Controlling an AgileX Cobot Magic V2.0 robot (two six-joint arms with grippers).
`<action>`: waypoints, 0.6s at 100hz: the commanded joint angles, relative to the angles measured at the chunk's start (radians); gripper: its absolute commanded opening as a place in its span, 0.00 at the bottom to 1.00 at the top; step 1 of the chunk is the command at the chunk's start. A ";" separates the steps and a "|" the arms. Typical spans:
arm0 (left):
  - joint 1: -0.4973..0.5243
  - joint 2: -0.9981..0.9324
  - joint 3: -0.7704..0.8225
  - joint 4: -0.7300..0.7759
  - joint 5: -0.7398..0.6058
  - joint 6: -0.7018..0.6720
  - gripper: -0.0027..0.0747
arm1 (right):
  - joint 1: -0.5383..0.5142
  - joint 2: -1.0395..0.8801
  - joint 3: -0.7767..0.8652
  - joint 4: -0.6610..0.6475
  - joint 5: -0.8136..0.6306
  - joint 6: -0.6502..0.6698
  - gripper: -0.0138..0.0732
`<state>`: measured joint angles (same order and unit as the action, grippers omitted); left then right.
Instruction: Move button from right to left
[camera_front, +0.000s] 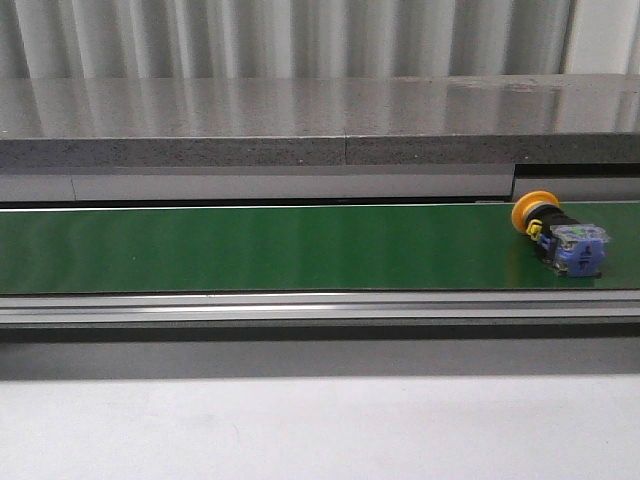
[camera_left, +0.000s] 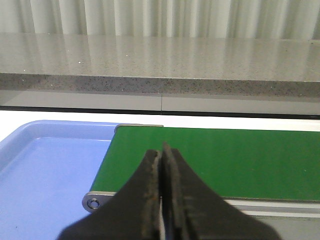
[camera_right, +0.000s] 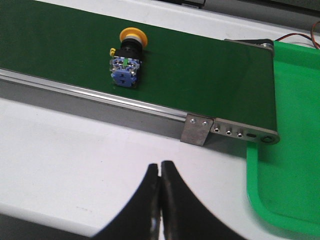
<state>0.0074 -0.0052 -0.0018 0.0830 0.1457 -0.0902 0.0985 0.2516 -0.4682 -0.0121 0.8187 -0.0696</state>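
Observation:
The button lies on its side on the green conveyor belt near the belt's right end, yellow-orange head toward the back, blue-grey contact block toward the front. It also shows in the right wrist view. My right gripper is shut and empty over the white table, well in front of the belt and apart from the button. My left gripper is shut and empty above the left end of the belt. Neither gripper shows in the front view.
A blue tray sits just past the belt's left end. A green tray sits past the belt's right end. A metal rail runs along the belt's front. A grey stone ledge runs behind the belt.

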 joint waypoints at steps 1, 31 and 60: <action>0.002 -0.036 0.025 -0.007 -0.079 0.000 0.01 | -0.001 0.009 -0.027 -0.001 -0.060 -0.010 0.08; 0.002 -0.011 -0.131 -0.029 0.082 0.000 0.01 | -0.001 0.009 -0.027 -0.001 -0.060 -0.010 0.08; 0.002 0.229 -0.331 -0.145 0.219 0.000 0.01 | -0.001 0.009 -0.027 -0.001 -0.060 -0.010 0.08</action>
<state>0.0074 0.1340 -0.2571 -0.0452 0.3827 -0.0902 0.0985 0.2516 -0.4682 -0.0121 0.8187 -0.0696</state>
